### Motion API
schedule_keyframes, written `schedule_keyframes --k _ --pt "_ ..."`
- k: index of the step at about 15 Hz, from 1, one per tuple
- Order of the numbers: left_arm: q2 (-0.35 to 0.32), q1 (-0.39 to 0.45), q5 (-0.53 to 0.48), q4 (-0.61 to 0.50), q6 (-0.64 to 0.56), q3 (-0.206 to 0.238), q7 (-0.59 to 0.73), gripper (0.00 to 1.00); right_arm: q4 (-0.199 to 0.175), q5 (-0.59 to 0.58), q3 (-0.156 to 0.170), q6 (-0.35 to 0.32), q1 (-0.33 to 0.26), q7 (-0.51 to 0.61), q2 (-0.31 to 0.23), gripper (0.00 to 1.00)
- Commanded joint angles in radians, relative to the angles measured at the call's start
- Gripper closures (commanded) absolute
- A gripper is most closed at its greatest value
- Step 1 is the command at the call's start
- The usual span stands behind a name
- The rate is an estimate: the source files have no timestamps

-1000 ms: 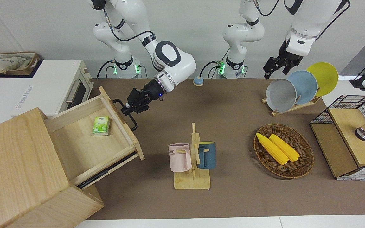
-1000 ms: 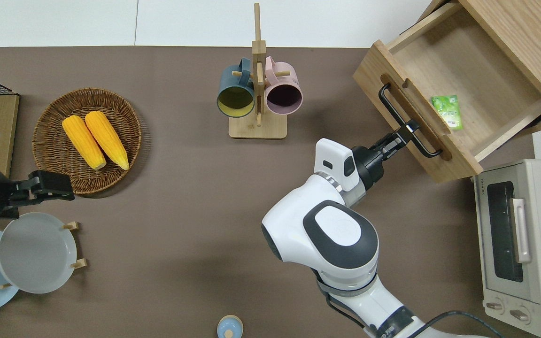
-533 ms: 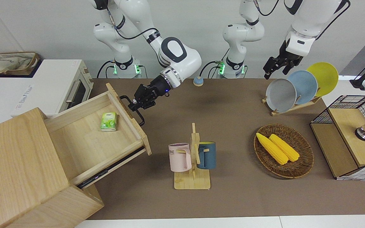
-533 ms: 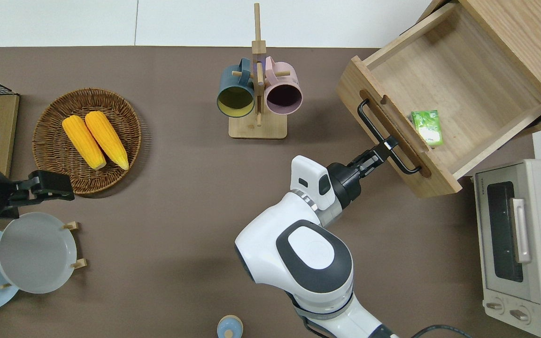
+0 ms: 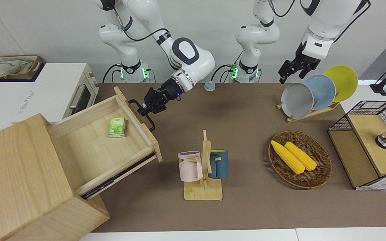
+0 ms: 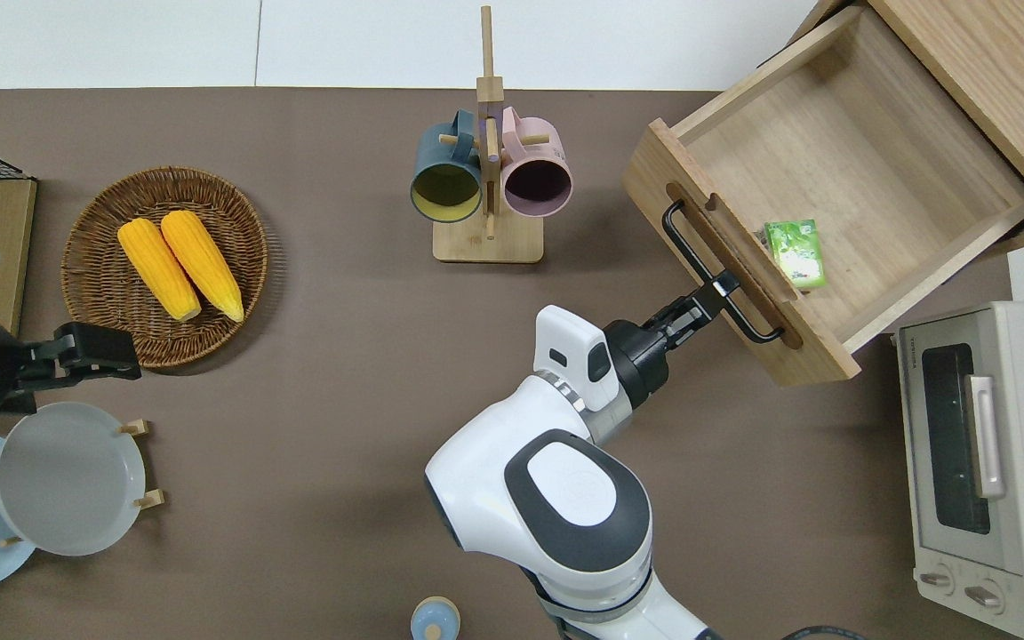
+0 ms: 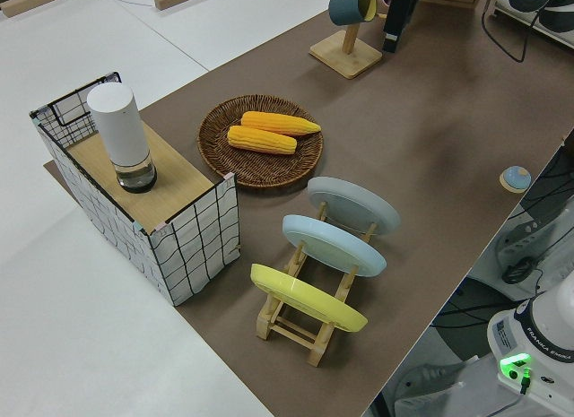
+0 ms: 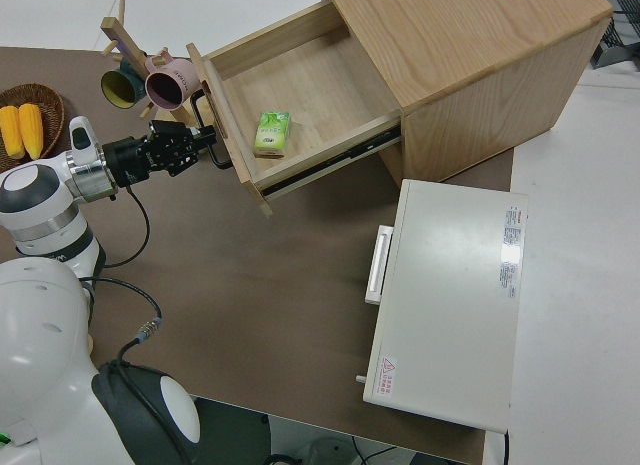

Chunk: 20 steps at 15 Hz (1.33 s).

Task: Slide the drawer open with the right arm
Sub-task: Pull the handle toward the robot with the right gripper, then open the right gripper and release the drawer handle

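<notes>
Overhead view, cabinet (image 6: 1001, 80): pale wood, upper right corner of the frame, running off the edge.
Drawer (image 6: 885, 133): slid well out of the cabinet toward the middle of the frame, at a slant; its front panel sits right of centre in the upper half.
Toaster oven (image 6: 992, 462): white, lower right of the frame, silver handle on its door.
Right arm (image 6: 579, 498): enters from the bottom centre and reaches up and right toward the drawer front.
Wicker basket (image 6: 85, 222): left of the frame, holding two corn cobs (image 6: 179, 265).
Plate rack (image 5: 313, 112): upper right of the front view, with grey, blue and yellow plates.
Mug tree (image 6: 487, 160): top centre, a dark blue mug and a pink mug hanging on it.
Left gripper (image 6: 112, 354): parked; I cannot tell how its fingers stand.
Bar handle (image 6: 694, 258): black, across the drawer front.
Right gripper (image 6: 715, 292): fingers clamped around the bar handle, toward the handle's lower end in the frame.
Green packet (image 6: 795, 253): lies flat inside the drawer, just beside the front panel.
</notes>
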Motion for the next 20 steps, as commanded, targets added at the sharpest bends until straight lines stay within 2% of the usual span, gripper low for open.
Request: schedule_keyframes --k 1,3,5,6,7,8,9,13,15,19,20 --pt "-0.008 0.0 -0.001 0.004 -0.015 0.004 0.007 0.01 0.039 0.0 0.015 -0.033 0.011 -0.044 -0.023 1.0" --pt "-0.008 0.0 -0.001 0.004 -0.017 0.004 0.007 0.01 0.039 -0.002 0.015 -0.033 0.01 -0.038 -0.021 0.967" --pt "-0.008 0.0 -0.001 0.004 -0.015 0.004 0.007 0.01 0.039 -0.002 0.015 -0.033 0.01 -0.036 -0.023 0.79" --pt "-0.008 0.0 -0.001 0.004 -0.015 0.004 0.007 0.01 0.039 -0.003 0.015 -0.033 0.01 -0.036 -0.023 0.609" --pt "-0.008 0.0 -0.001 0.004 -0.015 0.004 0.007 0.01 0.039 -0.003 0.015 -0.033 0.008 -0.036 -0.023 0.355" --pt "-0.008 0.0 -0.001 0.004 -0.015 0.004 0.007 0.01 0.039 -0.006 0.014 -0.032 0.006 -0.037 -0.023 0.149" --pt "-0.008 0.0 -0.001 0.004 -0.015 0.004 0.007 0.01 0.039 -0.009 0.014 -0.032 0.006 -0.041 -0.023 0.014" --pt "-0.008 0.0 -0.001 0.004 -0.015 0.004 0.007 0.01 0.038 -0.002 0.015 -0.033 0.011 -0.036 -0.027 0.009" --pt "-0.008 0.0 -0.001 0.004 -0.017 0.004 0.007 0.01 0.038 0.014 0.014 -0.033 0.034 -0.034 -0.033 0.009" --pt "-0.008 0.0 -0.001 0.004 -0.015 0.004 0.007 0.01 0.042 0.144 -0.003 -0.012 0.06 -0.045 -0.084 0.009" --pt "-0.008 0.0 -0.001 0.004 -0.015 0.004 0.007 0.01 0.053 0.193 -0.022 0.008 0.06 -0.05 -0.105 0.009"
